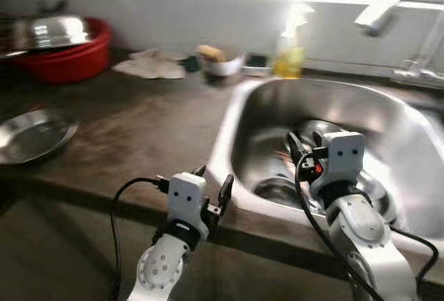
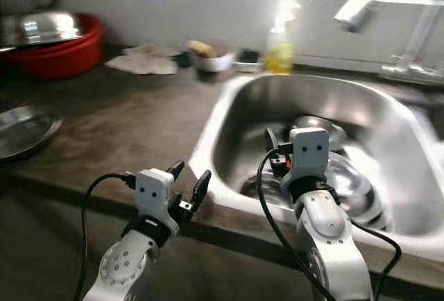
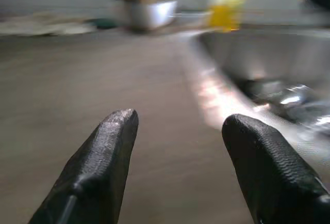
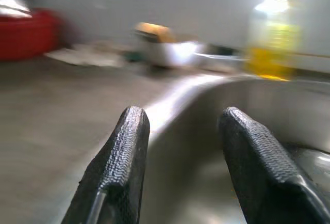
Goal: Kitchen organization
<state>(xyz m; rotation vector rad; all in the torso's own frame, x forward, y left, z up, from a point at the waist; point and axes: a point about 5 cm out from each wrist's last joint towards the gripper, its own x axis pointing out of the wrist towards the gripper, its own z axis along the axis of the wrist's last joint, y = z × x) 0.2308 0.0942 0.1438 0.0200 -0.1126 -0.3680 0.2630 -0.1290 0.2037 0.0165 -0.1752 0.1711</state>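
Left eye view puts the left gripper (image 1: 214, 191) nearest, at the front edge of the dark counter (image 1: 139, 127), fingers spread with nothing between them. Just beside it, over the near rim of the steel sink (image 1: 236, 117), the right gripper (image 1: 303, 143) hovers level above the basin, its fingers parted and empty above a pile of steel dishes (image 1: 326, 179) lying in the bottom. The left wrist view adds a low look along the counter, with the sink's bright rim running past the open fingertips (image 3: 105, 152); the right wrist view looks over that rim, its fingertips (image 4: 126, 146) apart above the basin. Further left on the counter sits a steel plate (image 1: 31, 134). At the back wall stand a red basin (image 1: 69, 55) holding a steel bowl (image 1: 48, 30), a crumpled cloth (image 1: 149, 65), a small white bowl (image 1: 222, 62) and a yellow spray bottle (image 1: 291, 48). The faucet (image 1: 378, 13) juts over the sink's far side.
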